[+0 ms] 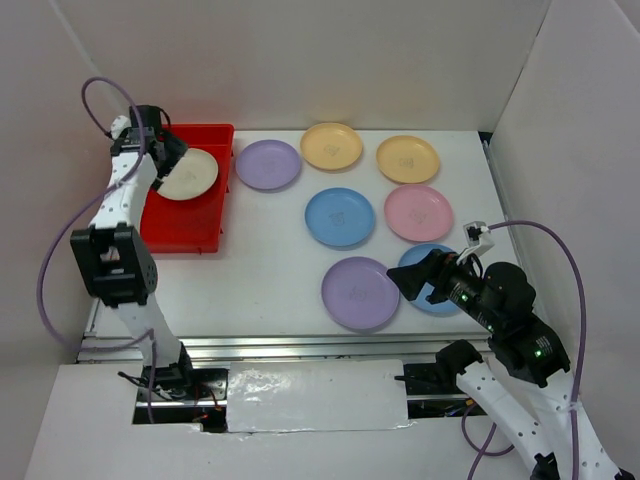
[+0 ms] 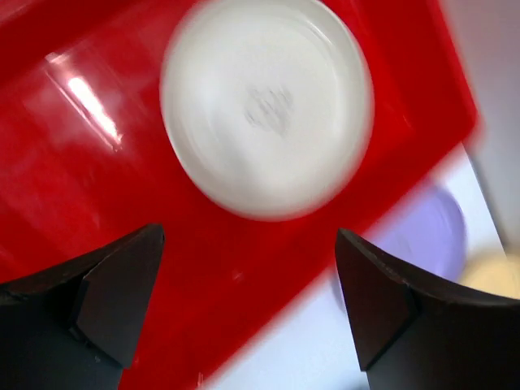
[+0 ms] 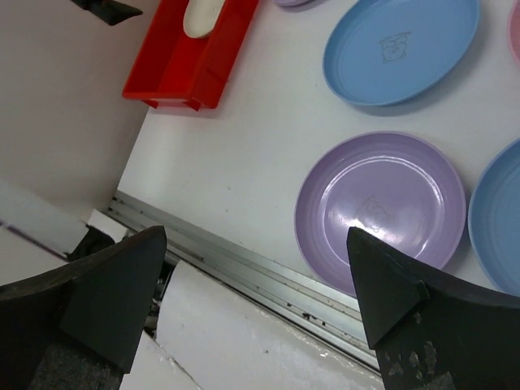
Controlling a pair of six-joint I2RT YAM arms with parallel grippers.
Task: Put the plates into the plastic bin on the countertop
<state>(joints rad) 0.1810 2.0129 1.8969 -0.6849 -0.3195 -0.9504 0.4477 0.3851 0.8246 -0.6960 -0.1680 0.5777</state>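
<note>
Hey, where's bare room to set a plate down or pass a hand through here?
Bare countertop lies between the red bin and the near purple plate, in front of the far purple plate. The bin's near half is bare, nearer than the cream plate. The right side is crowded around the pink plate.

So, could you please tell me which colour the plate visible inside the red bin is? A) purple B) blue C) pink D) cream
D: the overhead and left wrist views both show a cream plate inside the red plastic bin.
</note>
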